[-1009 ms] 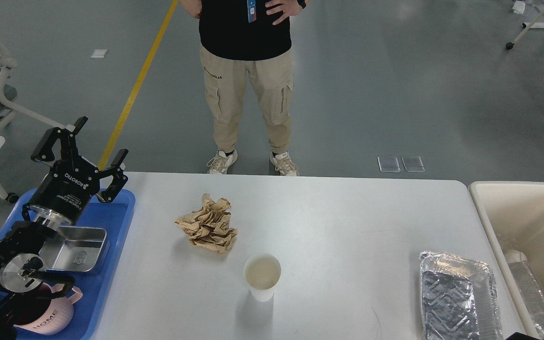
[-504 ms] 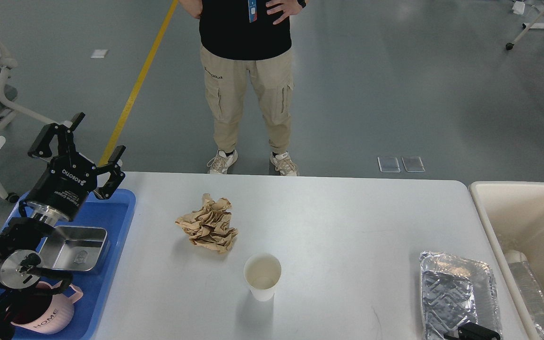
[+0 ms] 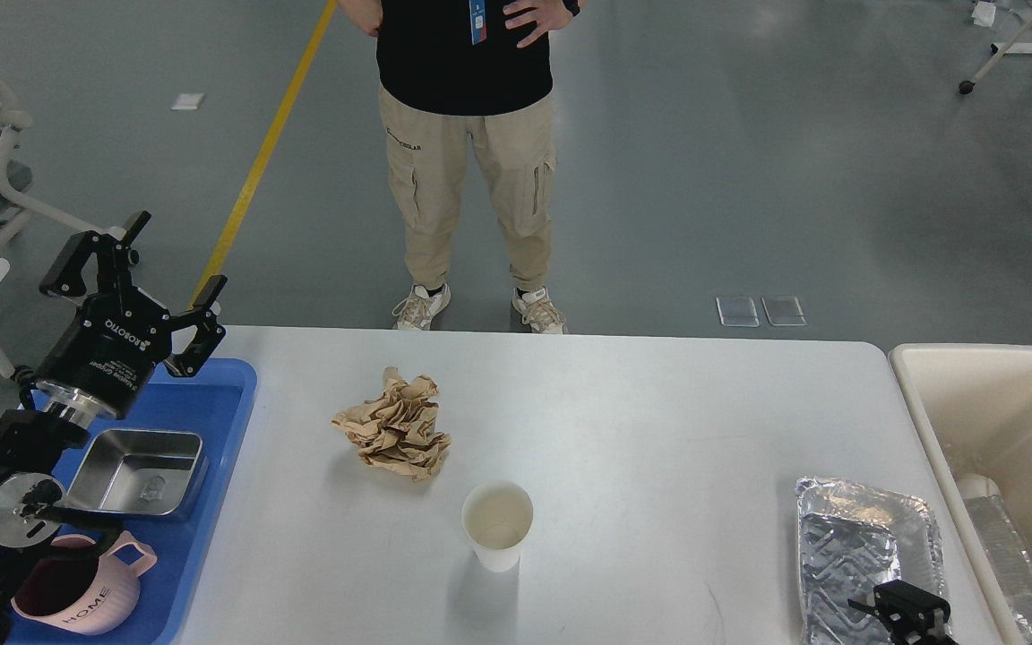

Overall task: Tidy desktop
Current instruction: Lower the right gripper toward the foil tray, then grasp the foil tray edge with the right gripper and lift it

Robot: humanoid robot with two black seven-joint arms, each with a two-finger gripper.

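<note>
Resting on desktop (image 3: 659,430): crumpled paper (image 3: 395,425), cup (image 3: 497,524).

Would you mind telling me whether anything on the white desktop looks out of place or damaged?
Yes: a crumpled brown paper wad lies loose mid-desktop, looking like rubbish. Near it stands an apparently empty white paper cup, and a crinkled silver foil tray sits at the right edge beside the beige bin.

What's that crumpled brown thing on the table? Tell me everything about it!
It is a ball of crumpled brown paper, tan like a paper bag, full of sharp folds and creases. It sits loose on the white desktop, left of the middle, just behind the white paper cup without touching it. No gripper touches it.
</note>
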